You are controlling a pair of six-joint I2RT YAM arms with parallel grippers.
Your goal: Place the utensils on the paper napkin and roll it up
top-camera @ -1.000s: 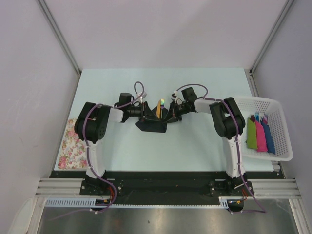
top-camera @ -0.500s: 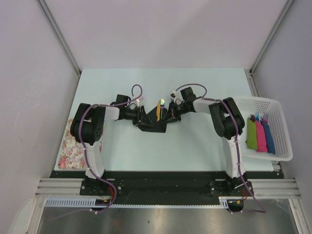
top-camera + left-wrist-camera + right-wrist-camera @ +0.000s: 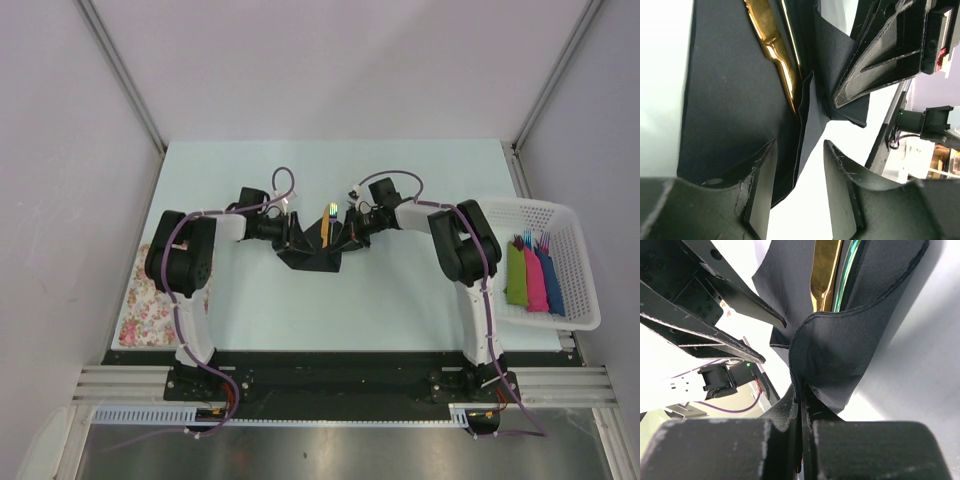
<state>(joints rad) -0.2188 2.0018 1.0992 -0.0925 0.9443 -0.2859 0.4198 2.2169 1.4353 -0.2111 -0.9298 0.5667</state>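
Midway between the desk's (image 3: 420,300) side edges, the utensils (image 3: 326,226) lie on the paper napkin (image 3: 312,258). The right fingers (image 3: 792,412) pinch its lifted edge, the left fingers (image 3: 762,175) gape around a fold, and the rolling looks barely begun.

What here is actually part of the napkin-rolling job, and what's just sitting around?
Part of the job:
- paper napkin, black, mid-table
- utensils, yellow-orange and green, lying inside it
- right gripper, pinching the napkin
- left gripper, open, a napkin edge between its fingers

Just lying about:
- white basket on the right
- green, pink and blue bundles in it
- floral cloth on the left
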